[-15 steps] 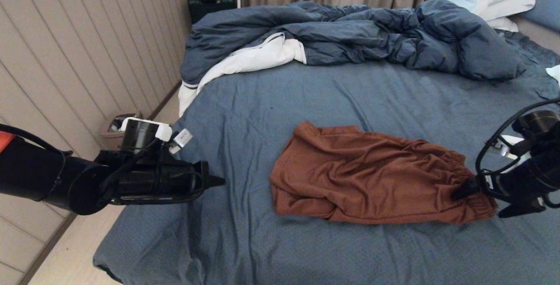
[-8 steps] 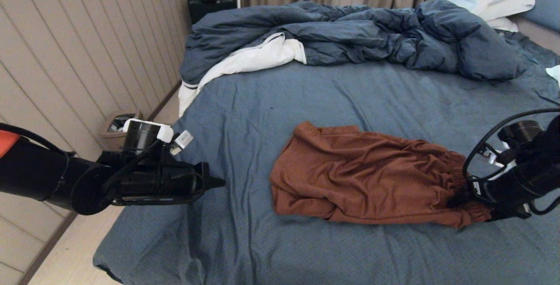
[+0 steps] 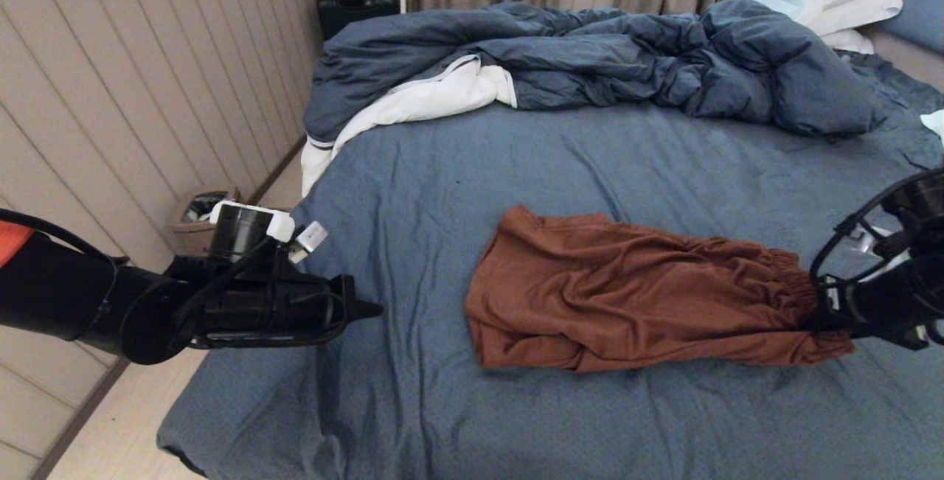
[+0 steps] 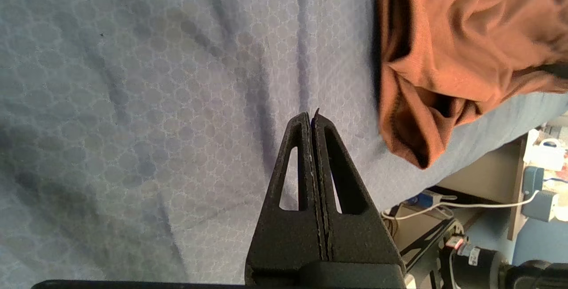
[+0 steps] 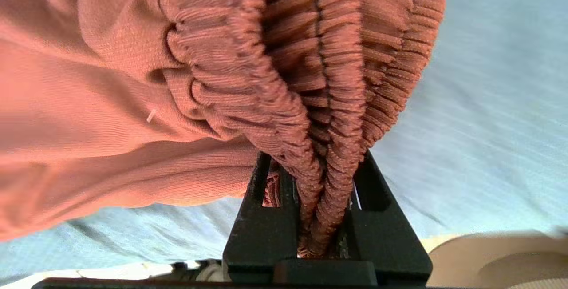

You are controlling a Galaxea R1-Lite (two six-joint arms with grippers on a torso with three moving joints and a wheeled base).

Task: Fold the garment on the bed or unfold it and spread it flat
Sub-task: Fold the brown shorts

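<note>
Since a second ago the right end effector (image 3: 824,318) has closed on the gathered waistband of the garment (image 3: 627,310) and drawn it toward the right, so the rust-brown shorts now lie longer and narrower, their left edge shifted right along the sheet. The right wrist view shows several ribbed layers of the waistband pinched between the jaws, so it is gripping the garment. The left end effector (image 3: 365,309) hovers over the bed (image 3: 383,406) to the left of the shorts, well apart from them, its fingers (image 4: 313,147) pressed shut on nothing.

The garment lies on the slate-blue sheet in the near middle of the bed, bunched and creased, its waistband at the right and its leg hems at the left; the rumpled duvet (image 3: 590,60) sits at the far side.

To do this step well, I judge that the right arm should lift only enough to free the cloth from the sheet. The pinch holds more than one layer, so the shorts may not open out unless the left end effector takes a leg hem and pulls the opposite way.
</note>
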